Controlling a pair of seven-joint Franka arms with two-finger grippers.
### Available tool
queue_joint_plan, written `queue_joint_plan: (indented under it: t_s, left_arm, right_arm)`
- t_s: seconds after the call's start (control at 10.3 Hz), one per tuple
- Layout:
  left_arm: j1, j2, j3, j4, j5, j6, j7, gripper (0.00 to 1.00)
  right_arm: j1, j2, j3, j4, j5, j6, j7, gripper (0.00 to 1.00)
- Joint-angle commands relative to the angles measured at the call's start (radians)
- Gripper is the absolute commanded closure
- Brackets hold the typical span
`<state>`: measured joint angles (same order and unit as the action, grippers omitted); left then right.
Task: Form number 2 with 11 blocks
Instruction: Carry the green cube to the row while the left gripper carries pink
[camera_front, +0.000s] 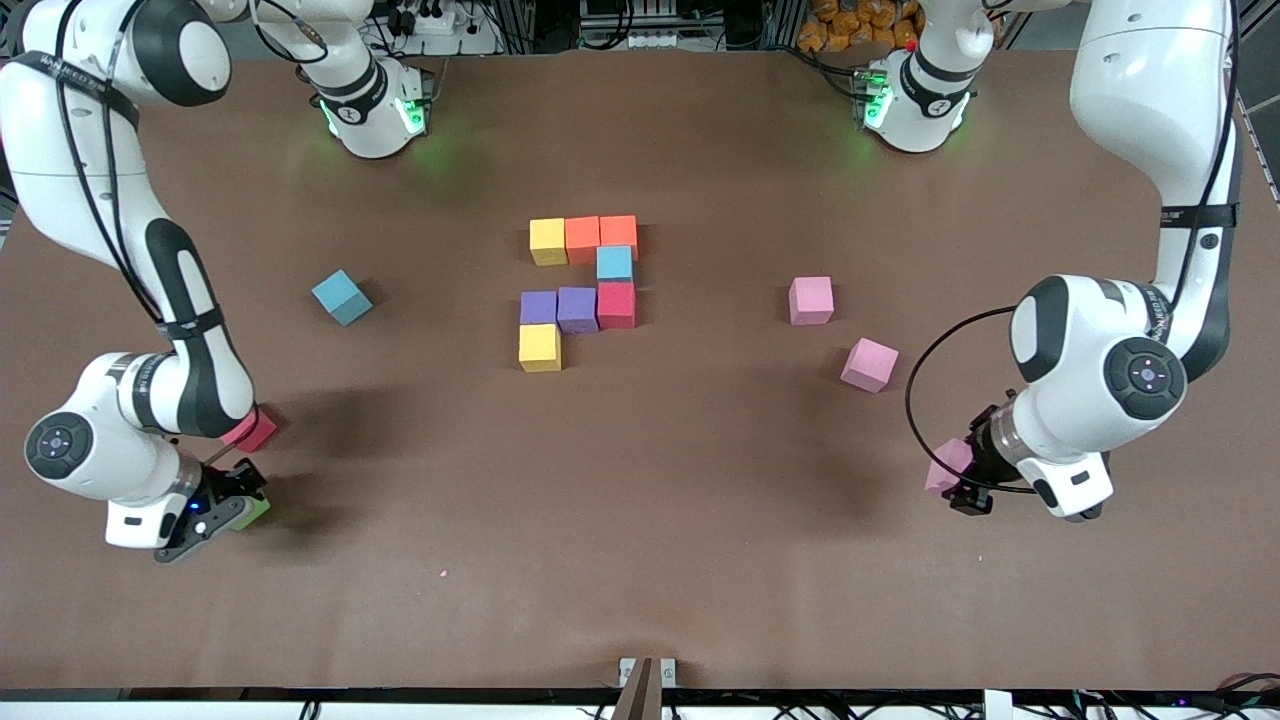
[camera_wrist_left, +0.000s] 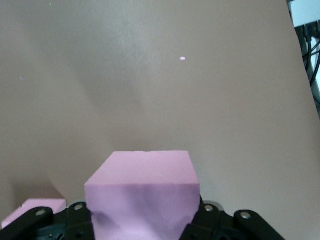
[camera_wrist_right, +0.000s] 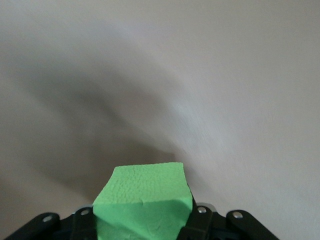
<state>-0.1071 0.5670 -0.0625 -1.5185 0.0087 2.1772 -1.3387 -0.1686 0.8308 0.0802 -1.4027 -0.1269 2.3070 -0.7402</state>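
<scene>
Lowest on the table, near the front camera, the right gripper has its jaws squeezed on a green block at the right arm's end. Beside it lies a red block, partly under the arm. The left gripper is at the left arm's end, with its jaws squeezed on a pink block.

Out in the middle of the table is the number 2, only partly made. It has eight blocks so far. The top row is yellow, orange, orange. Under that is one light blue block. Next comes a row of purple, purple, red. One yellow block sits below that.

I think three blocks are still needed for the bottom row. Two more pink blocks and a blue block wait apart from the number.
</scene>
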Motion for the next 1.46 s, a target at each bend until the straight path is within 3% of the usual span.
queue_joint_plan:
  t_s: [0.0, 0.29, 0.59, 0.78, 1.07, 1.37]
  left_arm:
    - [-0.023, -0.024, 0.001, -0.02, -0.016, -0.033, -0.037, 0.68]
    - [-0.034, -0.018, 0.0, -0.02, -0.016, -0.06, -0.037, 0.67]
    - [-0.043, -0.022, 0.001, -0.017, -0.019, -0.06, -0.039, 0.67]
    - [-0.048, -0.021, 0.0, -0.019, -0.024, -0.06, -0.098, 0.67]
    - [-0.068, -0.024, -0.013, -0.02, -0.024, -0.086, -0.206, 0.65]
    - [-0.101, -0.013, -0.025, -0.02, -0.024, -0.086, -0.287, 0.65]
  right_arm:
    - [0.084, -0.07, 0.001, -0.01, 0.033, -0.095, 0.126, 0.69]
    - [0.249, -0.093, 0.003, -0.033, 0.047, -0.133, 0.451, 0.69]
    - [0.401, -0.091, 0.0, -0.044, 0.179, -0.135, 0.747, 0.69]
    - [0.474, -0.093, 0.0, -0.065, 0.179, -0.129, 0.965, 0.69]
    - [0.512, -0.091, 0.001, -0.168, 0.184, 0.006, 1.108, 0.69]
    - [0.56, -0.137, -0.003, -0.238, 0.182, 0.022, 1.189, 0.68]
